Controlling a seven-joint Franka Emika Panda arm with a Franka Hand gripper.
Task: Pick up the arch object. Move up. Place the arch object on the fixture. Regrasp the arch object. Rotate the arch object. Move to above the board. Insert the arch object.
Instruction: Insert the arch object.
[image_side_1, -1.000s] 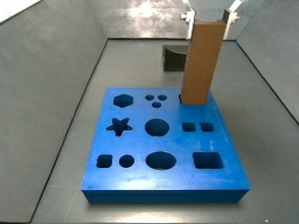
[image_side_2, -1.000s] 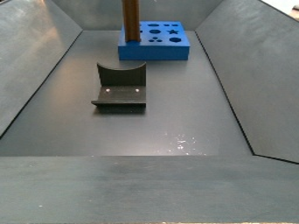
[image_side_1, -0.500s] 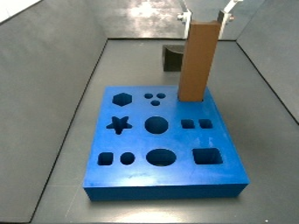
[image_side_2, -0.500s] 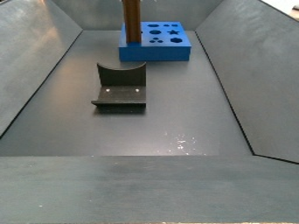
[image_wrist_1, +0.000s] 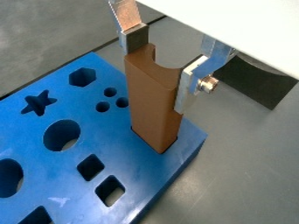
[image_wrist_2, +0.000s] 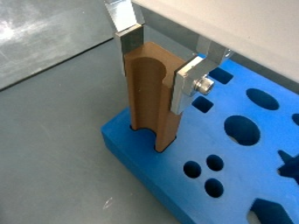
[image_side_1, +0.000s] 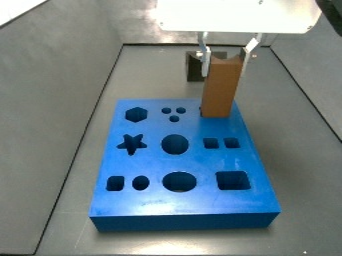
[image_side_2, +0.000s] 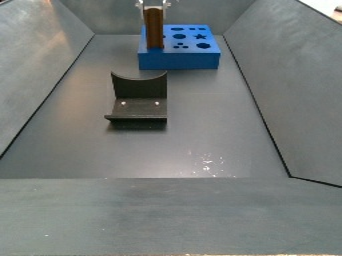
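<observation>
Gripper (image_wrist_1: 163, 59) clamped on upright arch (image_wrist_1: 152, 101) | arch's lower end sunk into board (image_wrist_1: 70, 166) corner slot | fixture (image_side_2: 136, 98) well apart

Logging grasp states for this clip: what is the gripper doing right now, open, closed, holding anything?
Gripper: closed on the arch object, held upright with its lower end at the board, near one corner.

One gripper (image_wrist_1: 163, 61), over the board, clamping the arch block; one arch block (image_wrist_1: 152, 101); one board (image_side_1: 187, 160); one fixture (image_side_2: 138, 98).
</observation>
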